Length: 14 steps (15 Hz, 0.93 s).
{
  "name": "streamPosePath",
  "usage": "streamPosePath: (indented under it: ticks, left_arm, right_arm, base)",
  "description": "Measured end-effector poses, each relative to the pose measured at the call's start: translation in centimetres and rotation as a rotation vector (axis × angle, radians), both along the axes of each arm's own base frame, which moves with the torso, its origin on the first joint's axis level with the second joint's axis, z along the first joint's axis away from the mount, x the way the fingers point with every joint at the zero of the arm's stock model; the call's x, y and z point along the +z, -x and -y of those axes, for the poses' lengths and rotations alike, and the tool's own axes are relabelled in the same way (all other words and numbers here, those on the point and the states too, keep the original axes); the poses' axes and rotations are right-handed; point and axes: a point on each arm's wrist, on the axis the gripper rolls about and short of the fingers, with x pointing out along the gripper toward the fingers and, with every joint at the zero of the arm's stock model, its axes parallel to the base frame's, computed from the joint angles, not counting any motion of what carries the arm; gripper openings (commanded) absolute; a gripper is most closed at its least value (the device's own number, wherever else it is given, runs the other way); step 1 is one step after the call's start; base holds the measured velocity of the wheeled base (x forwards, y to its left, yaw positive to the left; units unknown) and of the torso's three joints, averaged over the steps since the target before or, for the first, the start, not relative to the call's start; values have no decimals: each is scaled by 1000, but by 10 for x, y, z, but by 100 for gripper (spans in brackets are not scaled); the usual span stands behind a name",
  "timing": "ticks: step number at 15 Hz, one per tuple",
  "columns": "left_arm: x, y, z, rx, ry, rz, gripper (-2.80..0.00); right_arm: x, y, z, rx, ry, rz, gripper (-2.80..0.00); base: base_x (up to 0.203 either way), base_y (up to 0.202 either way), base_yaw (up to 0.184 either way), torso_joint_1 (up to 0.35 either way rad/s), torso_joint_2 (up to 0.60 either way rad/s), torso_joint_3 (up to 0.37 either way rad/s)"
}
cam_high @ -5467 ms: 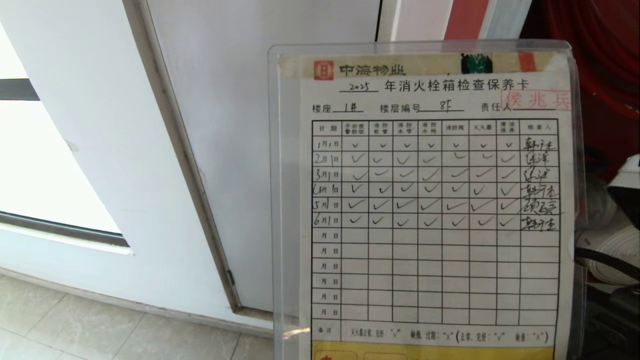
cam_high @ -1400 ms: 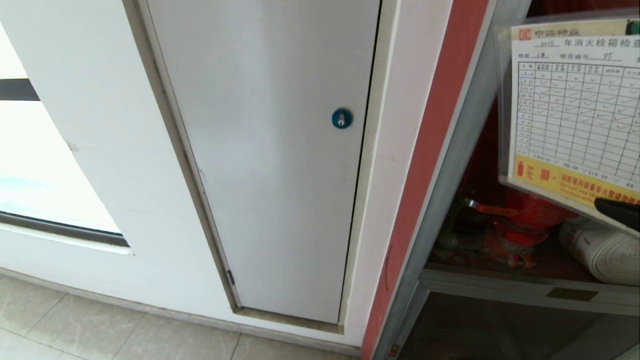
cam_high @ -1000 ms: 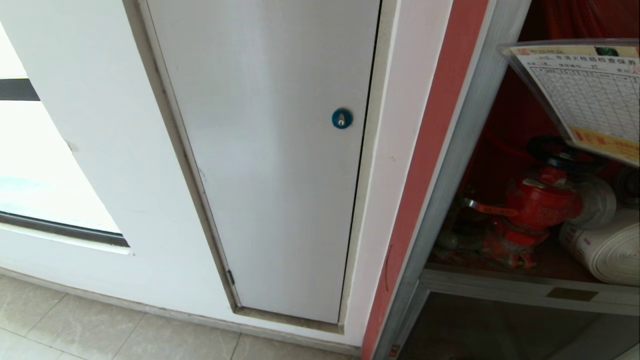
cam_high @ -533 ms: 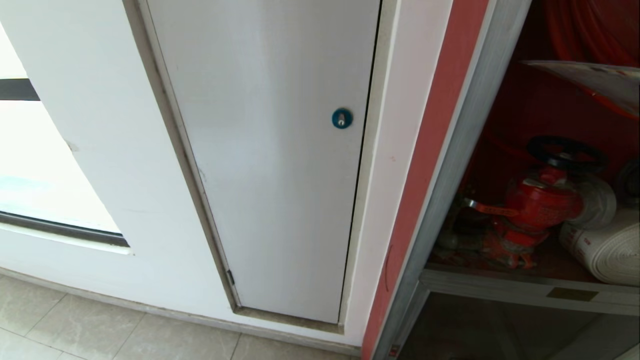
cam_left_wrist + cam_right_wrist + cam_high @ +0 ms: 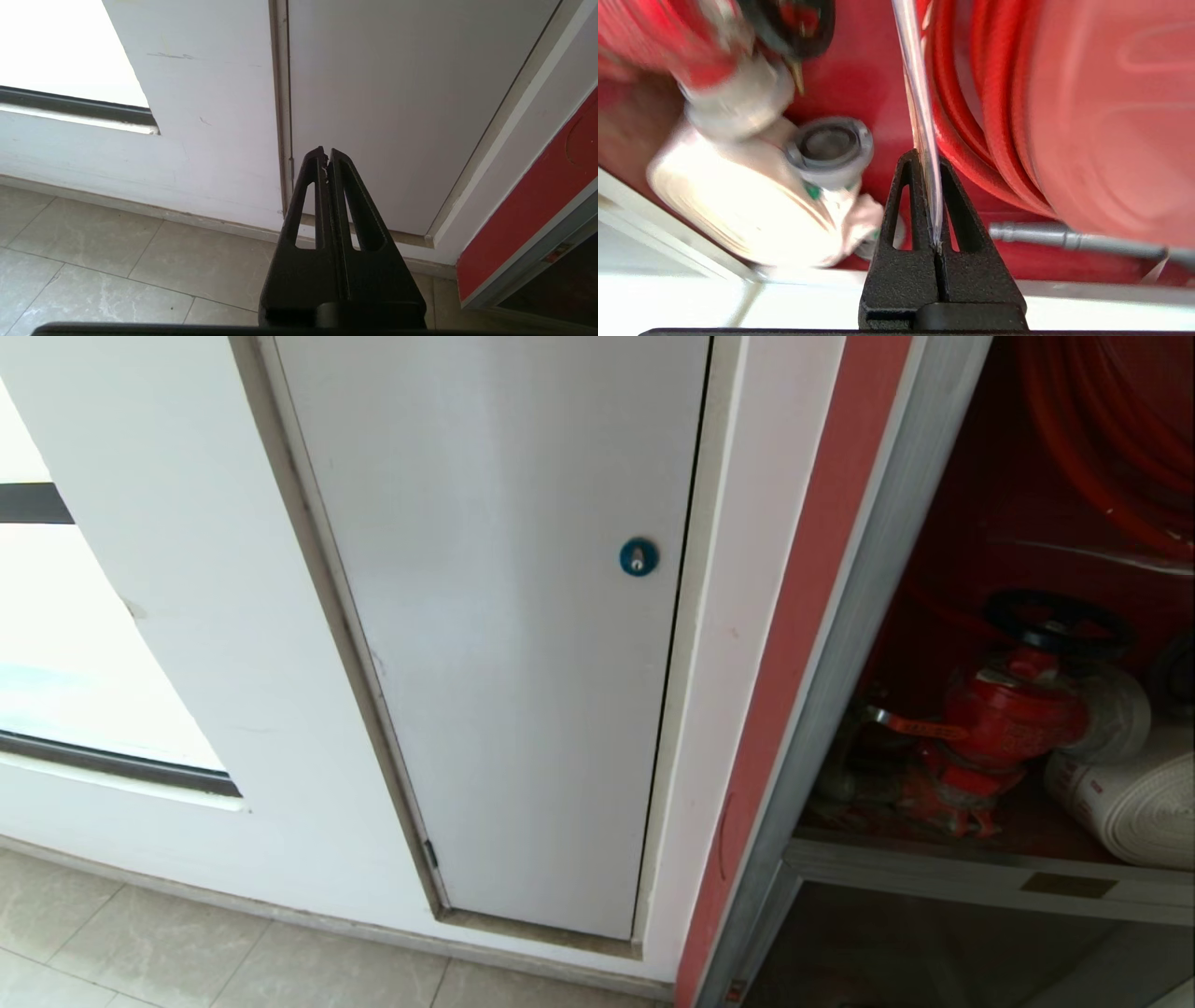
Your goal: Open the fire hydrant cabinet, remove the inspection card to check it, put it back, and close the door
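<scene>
Card's gone edge-on from the head view's upper right, right gripper (image 5: 927,163) pinched tight on the card (image 5: 920,93), ready to slot into the cabinet (image 5: 980,523).

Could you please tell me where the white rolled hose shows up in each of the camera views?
Head view: the white rolled hose lies at the lower right edge, inside the fire hydrant cabinet, right of the red valve.
Left wrist view: not in it.
Right wrist view: it is the blurred pale roll beside the right end effector.
Shared landmark: the red coiled hose, in the head and right wrist views only.
</scene>
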Motion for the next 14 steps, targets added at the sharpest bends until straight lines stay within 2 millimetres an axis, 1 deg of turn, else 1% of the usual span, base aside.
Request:
streamPosePath:
  ticks: [2, 5, 9, 11, 14]
  left_arm:
    - [0, 0, 0, 0, 0, 0, -280]
    - [0, 0, 0, 0, 0, 0, -280]
    - [0, 0, 0, 0, 0, 0, -280]
    - [0, 0, 0, 0, 0, 0, -280]
    - [0, 0, 0, 1, 0, 0, -280]
  right_arm:
    - [1, -9, 9, -20, 58, -42, -280]
    - [-6, -22, 22, -48, 113, -116, -280]
    - [-10, -51, 40, -62, 144, -79, -280]
    - [-17, -64, 47, -63, 141, -84, -280]
    - [-30, -79, 55, -57, 119, -123, -280]
  base:
    - [0, 0, 0, 0, 0, 0]
    - [0, 0, 0, 0, 0, 0]
    - [0, 0, 0, 0, 0, 0]
    - [0, 0, 0, 0, 0, 0]
    - [0, 0, 0, 0, 0, 0]
